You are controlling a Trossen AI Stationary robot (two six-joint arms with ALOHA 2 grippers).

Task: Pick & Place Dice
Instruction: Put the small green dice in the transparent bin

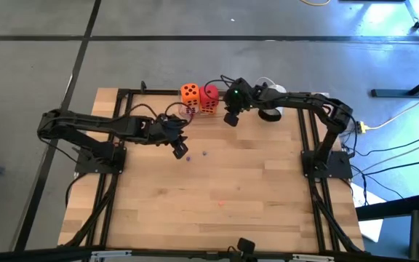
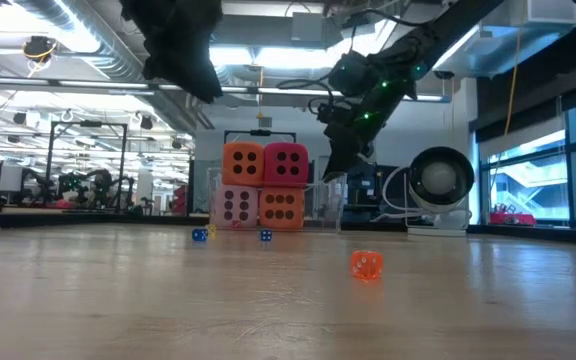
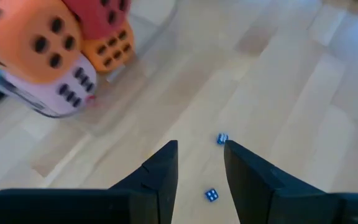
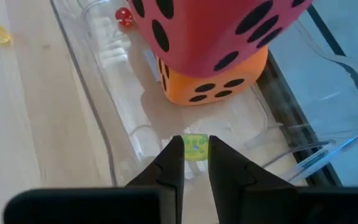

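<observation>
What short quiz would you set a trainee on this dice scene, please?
1. Multiple choice: in the low view, what sits directly on the pale pink die? A) the red one B) an orange one C) nothing
2. True or false: the red die lies alone, touching no other die.
3. Fill in: the open left gripper hovers near two small dice coloured ____.

Key: 1 B, the orange die; 2 false, it is stacked with the others; 3 blue.
</observation>
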